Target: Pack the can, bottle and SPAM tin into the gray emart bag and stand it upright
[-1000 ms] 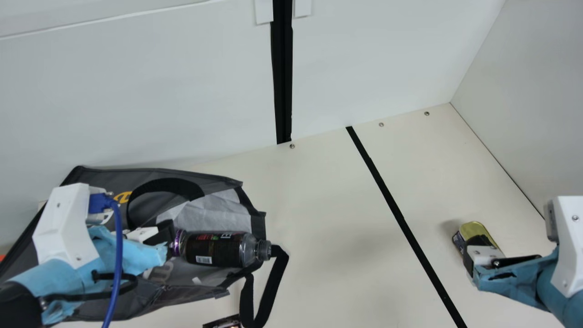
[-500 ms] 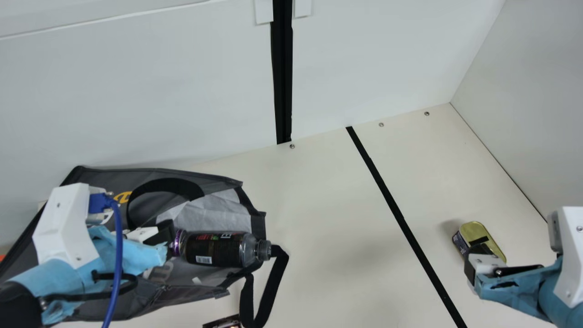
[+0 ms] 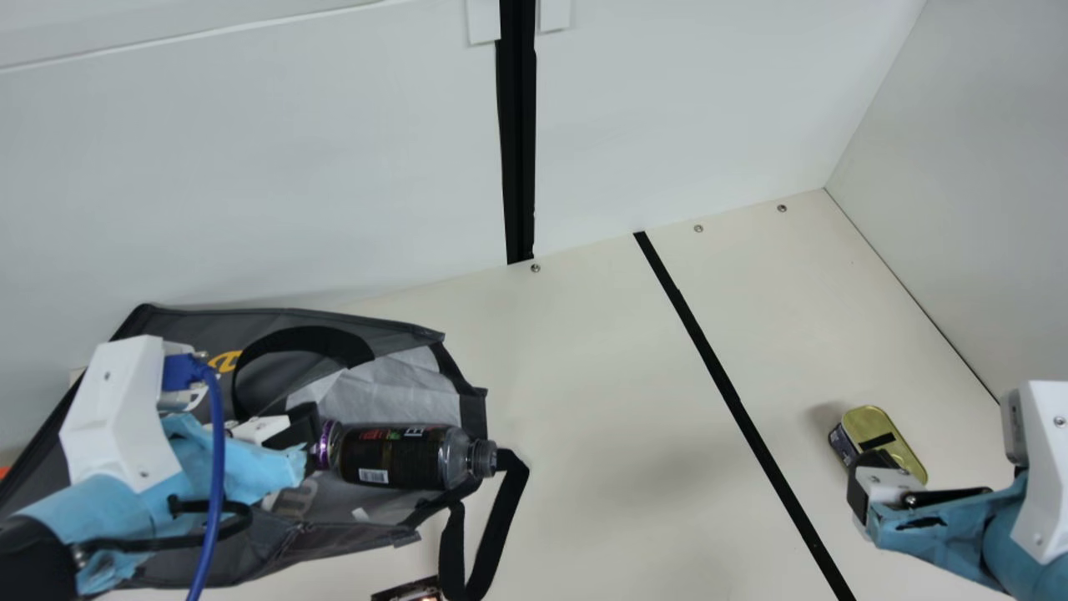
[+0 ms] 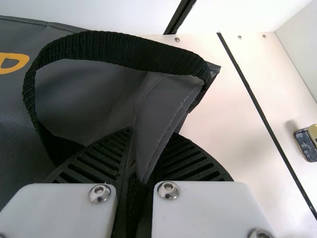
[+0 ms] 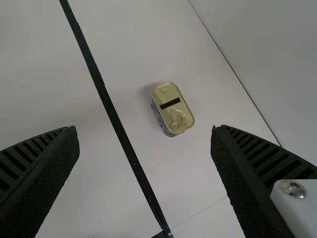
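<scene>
My left gripper (image 3: 307, 438) is at the mouth of the gray bag (image 3: 359, 321), which lies on its side. In the left wrist view the left gripper (image 4: 143, 163) is shut on a fold of the gray bag (image 4: 104, 94). A dark bottle (image 3: 400, 457) lies in the bag's mouth, its capped neck over the rim. My right gripper (image 3: 872, 467) is well above the table, short of the SPAM tin (image 3: 880, 434) at the right. In the right wrist view the right gripper (image 5: 144, 148) stands open, and the tin (image 5: 172, 109) lies beyond its fingers with nothing held between them.
A black strap handle (image 3: 501, 534) trails from the bag onto the table. A dark object (image 3: 409, 590) shows partly at the main view's bottom edge. White walls stand behind and at the right; black tape (image 3: 734, 401) crosses the table.
My right gripper has drawn back a little from over the tin, so more of its lid shows. The left arm, bag and bottle have kept still.
</scene>
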Robot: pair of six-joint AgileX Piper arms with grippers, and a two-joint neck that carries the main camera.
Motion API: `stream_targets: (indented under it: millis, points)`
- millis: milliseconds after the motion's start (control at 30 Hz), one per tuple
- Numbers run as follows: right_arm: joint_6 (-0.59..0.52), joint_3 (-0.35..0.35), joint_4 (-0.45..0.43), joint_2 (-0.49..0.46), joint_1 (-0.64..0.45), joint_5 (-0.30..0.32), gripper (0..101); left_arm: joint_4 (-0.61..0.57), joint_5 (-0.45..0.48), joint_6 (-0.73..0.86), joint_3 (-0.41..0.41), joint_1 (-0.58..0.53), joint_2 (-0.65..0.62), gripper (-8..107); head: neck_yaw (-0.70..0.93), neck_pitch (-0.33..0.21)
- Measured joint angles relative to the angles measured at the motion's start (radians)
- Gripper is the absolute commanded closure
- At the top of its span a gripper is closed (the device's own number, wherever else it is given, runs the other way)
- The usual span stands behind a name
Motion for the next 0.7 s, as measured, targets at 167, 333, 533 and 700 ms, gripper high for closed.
stream_targets:
  millis: [167, 333, 533, 700]
  points:
    - [0.000, -0.001, 0.003, 0.006, 0.001, 0.000, 6, 0.000, 0.000, 0.000, 0.000, 0.000, 0.000, 107, 0.002, 0.000]
    - [0.016, -0.003, 0.001, 0.013, 0.009, 0.000, 6, 0.000, 0.000, 0.000, 0.000, 0.000, 0.000, 107, 0.002, 0.000]
    - [0.037, -0.013, -0.013, 0.027, 0.032, -0.001, 6, 0.000, 0.000, 0.000, 0.000, 0.000, 0.000, 107, 0.002, 0.000]
    - [0.056, -0.027, -0.033, 0.046, 0.050, -0.002, 6, 0.000, 0.000, 0.000, 0.000, 0.000, 0.000, 107, 0.002, 0.000]
